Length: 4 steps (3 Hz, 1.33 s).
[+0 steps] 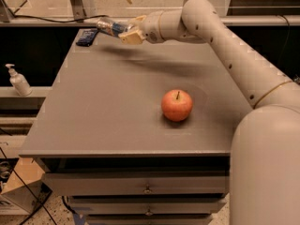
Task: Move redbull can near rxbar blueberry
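My gripper (123,30) is over the far left part of the grey table (108,107), opening to release the redbull can (109,26). The can is slim, silver and blue, on its side above the surface and pointing left. The rxbar blueberry (87,36), a flat dark blue wrapper, lies at the table's far left corner, just left of and below the can's free end. The can does not touch the bar. My arm reaches in from the right across the back of the table.
A red-orange apple (177,105) sits right of the table's middle. A white pump bottle (18,80) stands on a ledge to the left. Drawers (147,186) run under the front edge. A rail (42,20) lies behind the table.
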Tool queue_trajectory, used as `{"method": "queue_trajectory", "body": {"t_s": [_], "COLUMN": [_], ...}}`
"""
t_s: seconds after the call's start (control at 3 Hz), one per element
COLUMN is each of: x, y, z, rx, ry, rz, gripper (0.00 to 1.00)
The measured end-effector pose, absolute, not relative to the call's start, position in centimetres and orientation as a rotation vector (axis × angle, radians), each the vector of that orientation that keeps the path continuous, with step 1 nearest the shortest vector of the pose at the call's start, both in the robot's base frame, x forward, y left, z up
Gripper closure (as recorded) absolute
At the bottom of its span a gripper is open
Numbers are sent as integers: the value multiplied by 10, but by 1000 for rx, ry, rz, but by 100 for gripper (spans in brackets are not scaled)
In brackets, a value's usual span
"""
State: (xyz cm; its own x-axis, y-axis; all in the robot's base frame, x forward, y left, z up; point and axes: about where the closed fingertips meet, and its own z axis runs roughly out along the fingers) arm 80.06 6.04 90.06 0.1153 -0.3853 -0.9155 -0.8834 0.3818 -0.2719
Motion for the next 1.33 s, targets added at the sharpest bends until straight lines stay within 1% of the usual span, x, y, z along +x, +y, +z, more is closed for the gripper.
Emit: {"method": "queue_trajectory", "body": {"t_s": [0.33, 1.0, 1.33], "x": [801, 797, 796], "y": [86, 116, 122], "z": [887, 858, 847], "rx": [-1211, -1227, -1202], "ry": [1488, 1535, 1565], "rz": [595, 663, 697], "gripper": [59, 13, 0]}}
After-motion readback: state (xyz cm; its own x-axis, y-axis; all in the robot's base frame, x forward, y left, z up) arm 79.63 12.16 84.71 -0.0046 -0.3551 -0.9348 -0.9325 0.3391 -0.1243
